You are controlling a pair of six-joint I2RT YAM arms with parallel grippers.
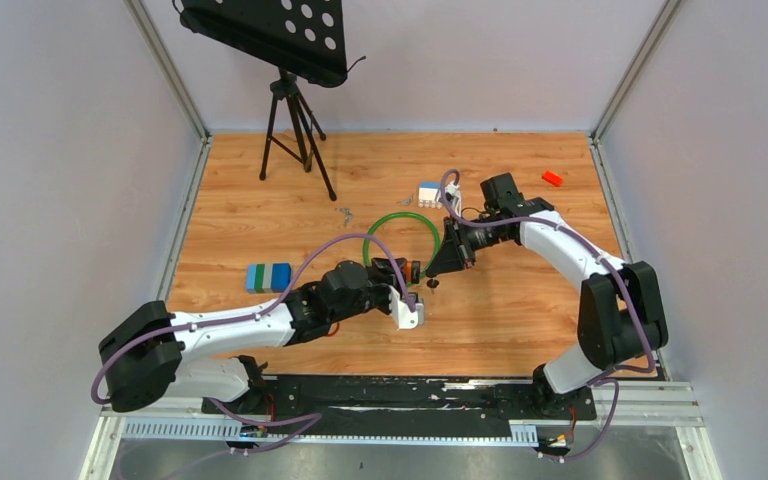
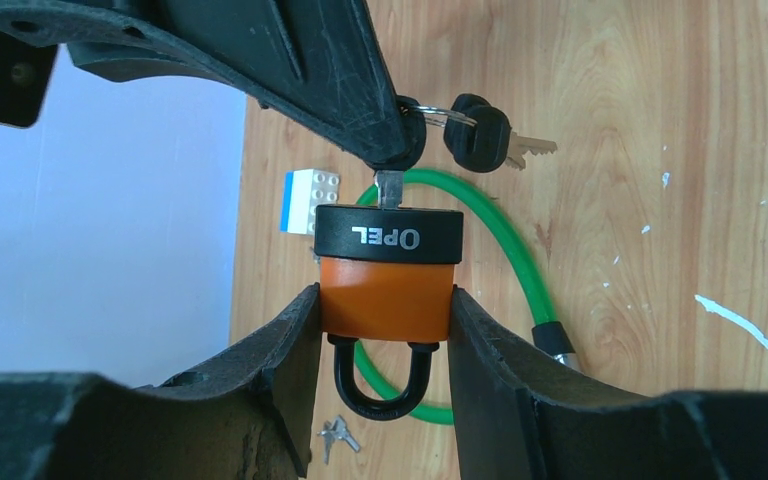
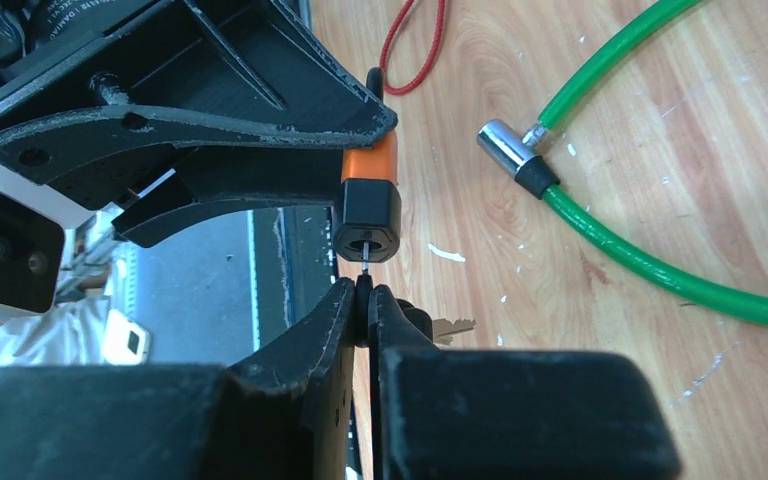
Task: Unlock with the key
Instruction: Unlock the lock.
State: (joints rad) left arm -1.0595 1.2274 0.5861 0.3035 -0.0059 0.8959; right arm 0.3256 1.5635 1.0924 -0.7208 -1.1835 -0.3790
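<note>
Left gripper (image 2: 385, 312) fingers (image 2: 280, 350) fill the near part of the left wrist view, clamped on both sides of the orange body of the padlock (image 2: 388, 290). Black cap reads "OPEL" and points away from the wrist. Black shackle (image 2: 380, 385) hangs toward the wrist, both legs in the body. Right gripper (image 3: 365, 298) comes in from the far right with its fingers pressed almost together, pinching the head of the key (image 2: 391, 188). The key's blade is in the keyway on the cap face; how deep it sits cannot be told. A spare key (image 2: 482, 135) with a black head hangs off the same ring, just right of the pinched one. In the top view the padlock is held mid-table between the two grippers, over the wooden table (image 1: 520, 320), just near of the green cable lock (image 1: 400, 220). The cable's silver end (image 3: 505, 145) lies on the wood, apart from the padlock. White-and-blue brick (image 1: 430, 192) is far of the cable loop. Small loose keys (image 1: 345, 213) lie left of the loop. Blue and green blocks (image 1: 268, 277) sit left, near the left arm's forearm. Red-orange block (image 1: 552, 178) is far right. Tripod stand (image 1: 295, 120) is far left. A red cord (image 3: 425, 50) shows on the wood in the right wrist view.
</note>
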